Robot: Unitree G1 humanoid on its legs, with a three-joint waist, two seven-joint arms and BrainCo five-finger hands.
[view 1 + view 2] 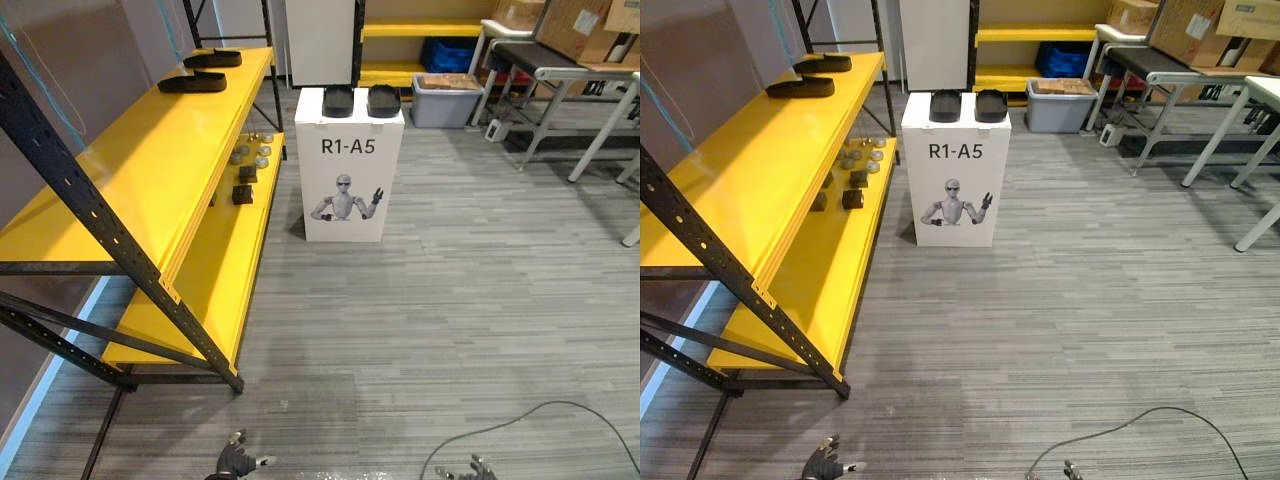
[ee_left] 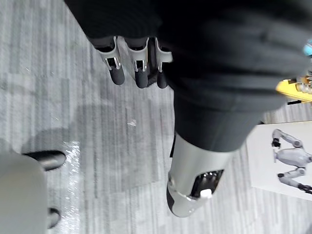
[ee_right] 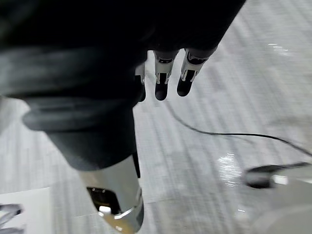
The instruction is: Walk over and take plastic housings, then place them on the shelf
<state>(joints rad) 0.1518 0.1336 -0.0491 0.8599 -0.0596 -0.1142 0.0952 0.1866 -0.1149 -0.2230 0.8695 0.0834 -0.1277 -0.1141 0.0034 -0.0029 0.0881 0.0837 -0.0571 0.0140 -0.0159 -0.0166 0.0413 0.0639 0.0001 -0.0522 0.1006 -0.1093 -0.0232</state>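
1. The left hand (image 1: 237,462) has its fingers (image 2: 127,66) straight, side by side and relaxed, with the thumb held apart. It grips nothing.
2. The right hand (image 1: 473,468) is the same: its fingers (image 3: 168,80) are loose and straight, and the palm is empty.
3. Both hands hang low at the near edge over the grey carpet floor (image 1: 440,320), the left one near the left, the right one near the right.
4. Two black plastic housings, the left housing (image 1: 338,100) and the right housing (image 1: 383,100), are rounded, shallow shells. They lie side by side on top of the white box (image 1: 350,190), far ahead and well apart from the hands.
5. On the left stands the yellow shelf (image 1: 140,180). Two more long, flat black housings (image 1: 192,82) lie at its far end.
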